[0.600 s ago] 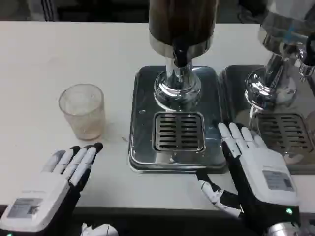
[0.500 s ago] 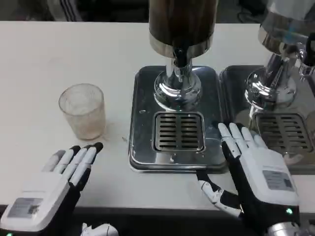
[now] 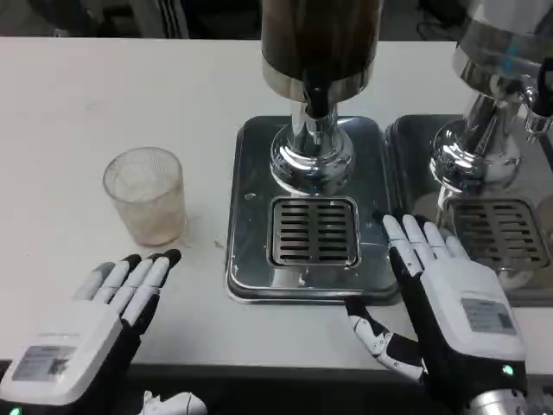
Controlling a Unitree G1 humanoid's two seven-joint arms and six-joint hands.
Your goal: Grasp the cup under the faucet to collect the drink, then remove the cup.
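Observation:
A clear ribbed plastic cup (image 3: 145,195) stands upright on the white table, left of the drip tray and well away from the faucet (image 3: 316,91). The faucet hangs from a dark drink dispenser (image 3: 320,39) above the slotted grate (image 3: 314,231). My left hand (image 3: 91,324) hovers flat near the front edge, just below the cup, fingers stretched toward it, holding nothing. On the right, my other hand (image 3: 449,303) hovers at the right front corner of the steel drip tray (image 3: 251,194), fingers apart and empty.
A second chrome dispenser (image 3: 497,104) with its own tray and grate (image 3: 499,233) stands at the right, close behind my right hand. Open white table (image 3: 104,95) stretches left of and behind the cup.

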